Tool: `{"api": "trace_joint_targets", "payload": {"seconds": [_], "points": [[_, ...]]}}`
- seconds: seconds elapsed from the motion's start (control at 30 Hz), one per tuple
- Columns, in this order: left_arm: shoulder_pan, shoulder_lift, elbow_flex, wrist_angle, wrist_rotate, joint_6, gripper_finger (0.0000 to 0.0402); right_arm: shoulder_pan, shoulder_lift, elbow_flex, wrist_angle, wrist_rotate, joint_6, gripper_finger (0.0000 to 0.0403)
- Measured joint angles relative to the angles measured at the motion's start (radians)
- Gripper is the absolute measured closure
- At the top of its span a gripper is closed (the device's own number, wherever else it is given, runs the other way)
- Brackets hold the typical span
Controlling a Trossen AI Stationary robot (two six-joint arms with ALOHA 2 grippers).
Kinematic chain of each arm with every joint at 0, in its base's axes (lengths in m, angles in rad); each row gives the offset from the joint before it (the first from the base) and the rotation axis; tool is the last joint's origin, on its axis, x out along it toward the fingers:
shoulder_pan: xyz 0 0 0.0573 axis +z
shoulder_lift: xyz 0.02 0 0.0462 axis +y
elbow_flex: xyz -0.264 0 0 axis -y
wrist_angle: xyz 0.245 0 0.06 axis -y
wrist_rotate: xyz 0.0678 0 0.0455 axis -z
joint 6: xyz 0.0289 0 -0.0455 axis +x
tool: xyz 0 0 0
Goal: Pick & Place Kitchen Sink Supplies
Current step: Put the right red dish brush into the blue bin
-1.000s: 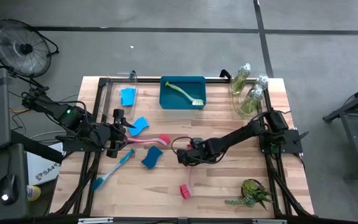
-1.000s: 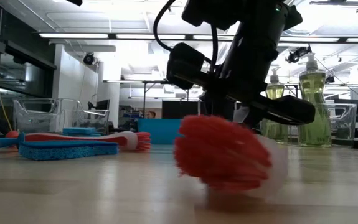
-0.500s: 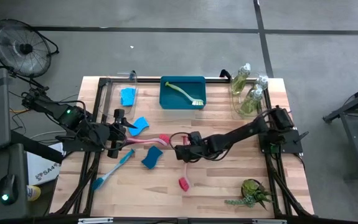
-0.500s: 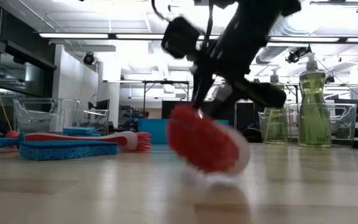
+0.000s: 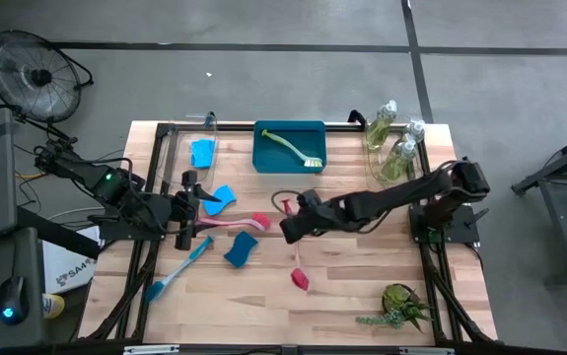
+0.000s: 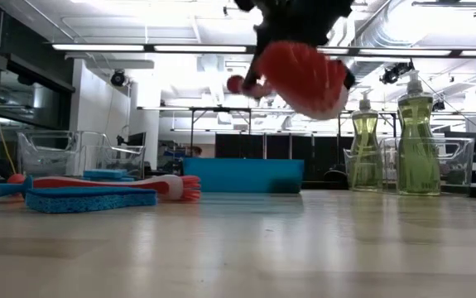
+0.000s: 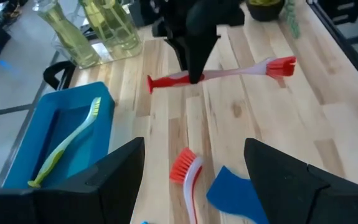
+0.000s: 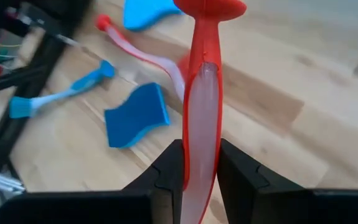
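Note:
My right gripper (image 5: 294,226) is shut on a pink-red dish brush (image 5: 298,258) and holds it in the air over the table's middle; its bristle head (image 6: 300,73) shows high in the low view. My left gripper (image 5: 188,211) hangs open at the left, above the handle end of a second pink-red brush (image 5: 230,225) that lies flat on the table. A yellow-green brush (image 5: 292,148) lies in the blue tray (image 5: 263,158). A blue brush (image 5: 177,271) and blue sponges (image 5: 242,248), (image 5: 221,198), (image 5: 202,153) lie on the table. Bottles (image 5: 393,148) stand at the far right. My right gripper pinches the brush's handle (image 8: 201,140) between its two fingers, where the pale shaft meets the red grip end (image 7: 166,81). The fingers come slanting down from the right and lie across the handle. The brush is lifted clear of the table, about level, head (image 7: 281,65) toward the near edge.
A spiky green plant (image 5: 401,306) sits at the near right corner. A clear container (image 6: 80,153) stands at the far left. Black frame rails (image 5: 160,177) run along the table's left and right sides. Bare wood lies between the lifted brush and the plant.
My right gripper has gone up and a little toward the far edge, rolling its wrist, still shut on the brush. The brush's head, which rested on the table, is now lifted clear and has swung somewhat to the right.

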Motion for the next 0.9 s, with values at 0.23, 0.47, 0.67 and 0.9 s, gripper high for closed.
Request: {"api": "trace_joint_targets", "payload": {"seconds": [0.23, 0.47, 0.67, 0.9], "points": [[0.000, 0.003, 0.000, 0.000, -0.060, -0.087, 0.0131, -0.055, -0.116, 0.000, -0.002, -0.042, -0.185, 0.0336], [0.001, 0.020, 0.000, 0.001, -0.093, -0.191, 0.0131, -0.128, -0.211, 0.001, -0.012, -0.122, -0.362, 0.0336], [0.001, 0.034, 0.000, 0.008, -0.165, -0.253, 0.0131, -0.205, -0.265, 0.001, -0.045, -0.228, -0.483, 0.0336], [0.001, 0.034, 0.000, 0.051, -0.280, -0.283, 0.0131, -0.300, -0.297, 0.002, -0.053, -0.400, -0.618, 0.0336]]}}
